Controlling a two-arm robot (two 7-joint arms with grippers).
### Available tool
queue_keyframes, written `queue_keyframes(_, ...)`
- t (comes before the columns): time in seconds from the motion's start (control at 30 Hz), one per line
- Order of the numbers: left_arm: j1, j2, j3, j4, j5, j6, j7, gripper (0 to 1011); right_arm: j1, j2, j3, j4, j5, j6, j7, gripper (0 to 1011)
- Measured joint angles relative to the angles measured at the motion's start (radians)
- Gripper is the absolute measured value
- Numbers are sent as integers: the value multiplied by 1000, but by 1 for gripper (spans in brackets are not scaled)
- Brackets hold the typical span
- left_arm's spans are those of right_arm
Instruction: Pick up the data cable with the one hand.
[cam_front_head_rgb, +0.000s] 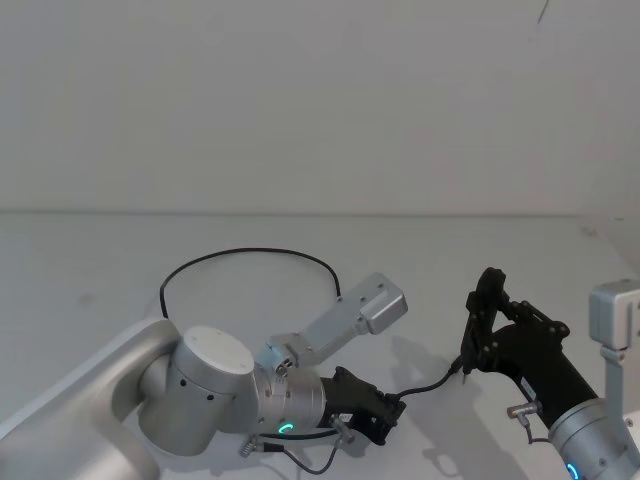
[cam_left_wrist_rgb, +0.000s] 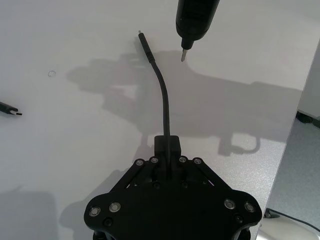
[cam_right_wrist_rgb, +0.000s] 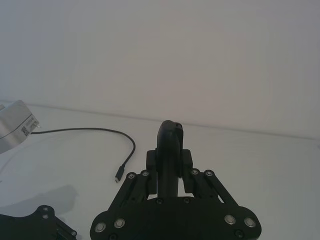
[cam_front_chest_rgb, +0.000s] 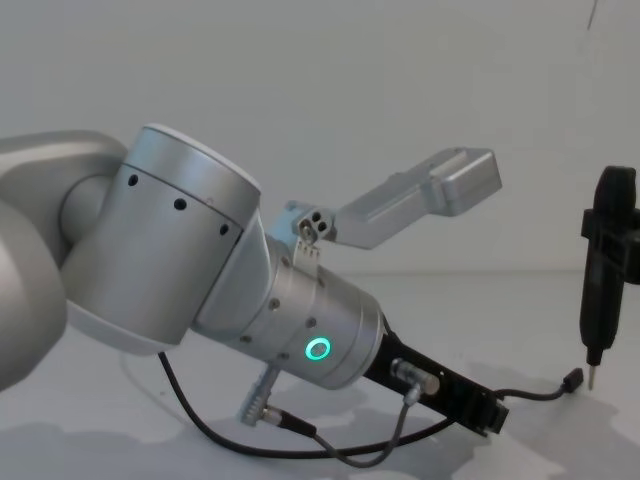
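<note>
1. the left gripper is low over the white table, and its jaws are clamped on the data cable close to one end.
2. the short end piece sticks out from the jaws, and its plug is near the metal tip of the black tool.
3. the rest of the cable lies in a wide loop on the table behind the left arm.
4. the right gripper is at the right side, with its jaws closed on the black tool, which stands upright.
</note>
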Motion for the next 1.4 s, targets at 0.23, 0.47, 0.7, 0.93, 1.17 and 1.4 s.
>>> queue_keyframes(0.23,-1,6,7,-3,9,-13,-10,43,3,-1,5,-2,0,-3,2,279)
queue_keyframes(0.47,-2,30,20,-29,33,-52,-24,43,22,-2,21,-8,-2,-16,7,279)
queue_keyframes(0.7,5,68,24,-73,55,-79,-34,43,56,-3,36,-5,-6,-32,14,279)
queue_keyframes(0.93,11,95,26,-106,69,-94,-41,43,91,-3,46,8,-13,-21,22,279)
queue_keyframes(1.17,14,109,27,-122,77,-102,-45,43,116,-2,51,17,-8,32,32,279)
queue_keyframes(1.4,16,116,27,-132,81,-106,-47,43,135,-4,52,34,5,89,48,279)
